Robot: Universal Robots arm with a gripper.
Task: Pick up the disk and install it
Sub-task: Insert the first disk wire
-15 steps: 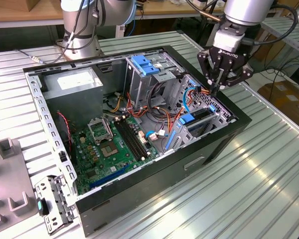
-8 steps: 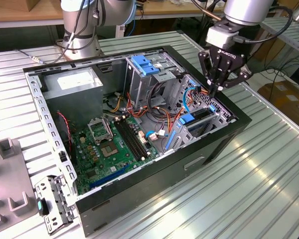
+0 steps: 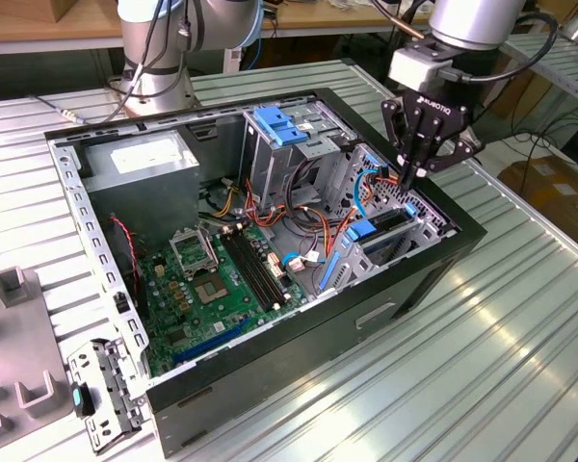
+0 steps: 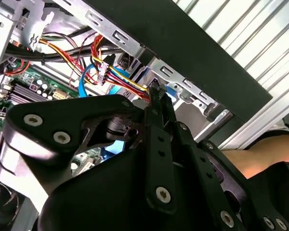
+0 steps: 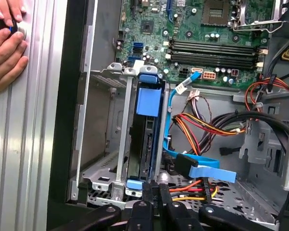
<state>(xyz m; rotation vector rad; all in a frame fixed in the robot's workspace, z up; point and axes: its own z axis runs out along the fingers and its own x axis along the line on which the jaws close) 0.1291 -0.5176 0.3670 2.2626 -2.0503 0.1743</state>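
The disk [image 5: 148, 139] stands on edge in a slot of the grey drive cage [image 5: 111, 144] at the case's right corner. Its blue carrier rail [image 5: 149, 100] caps one end, and a small blue tab sits at the other. In the exterior view the disk's blue rail [image 3: 376, 231] peeks out of the cage at the case's right end. My gripper [image 3: 411, 175] hangs just above that cage, nearly shut, with something thin between its fingers. In both wrist views its tips [image 5: 151, 186] [image 4: 154, 89] come together close to the disk's tab end, beside a bundle of cables.
The open black computer case [image 3: 424, 279] holds a green motherboard [image 3: 222, 279], a power supply [image 3: 140, 159] and a blue-topped bracket [image 3: 284, 125]. Red, yellow and blue cables [image 5: 197, 168] lie beside the cage. A person's hands [image 5: 5, 43] rest on the table outside the case wall.
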